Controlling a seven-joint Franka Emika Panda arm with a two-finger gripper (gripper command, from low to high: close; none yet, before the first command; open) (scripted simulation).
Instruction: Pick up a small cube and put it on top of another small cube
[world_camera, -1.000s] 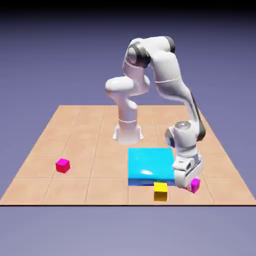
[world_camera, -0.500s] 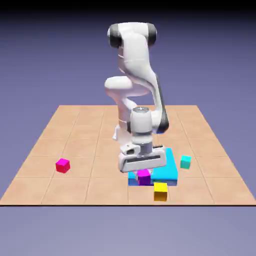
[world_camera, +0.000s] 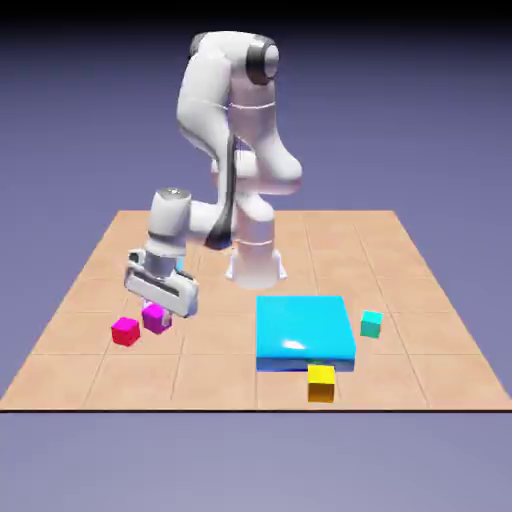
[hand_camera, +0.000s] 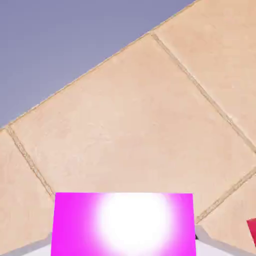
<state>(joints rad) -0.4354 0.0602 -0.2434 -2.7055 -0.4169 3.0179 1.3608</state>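
Fingers (hand_camera: 210, 245) of the gripper (world_camera: 157, 312): clamped on the purple-magenta cube (world_camera: 154, 318), held above the table (world_camera: 100, 370), at 2 o'clock of the hot-pink cube (world_camera: 125, 331), just beside it.

Even, soft light fills both views, and my table (world_camera: 140, 240) reads clearly. The exterior view darkens toward its top edge. In my hand view a white glare washes out the purple-magenta cube (hand_camera: 123, 223) face, perhaps hiding its true shade. Edges look slightly soft.
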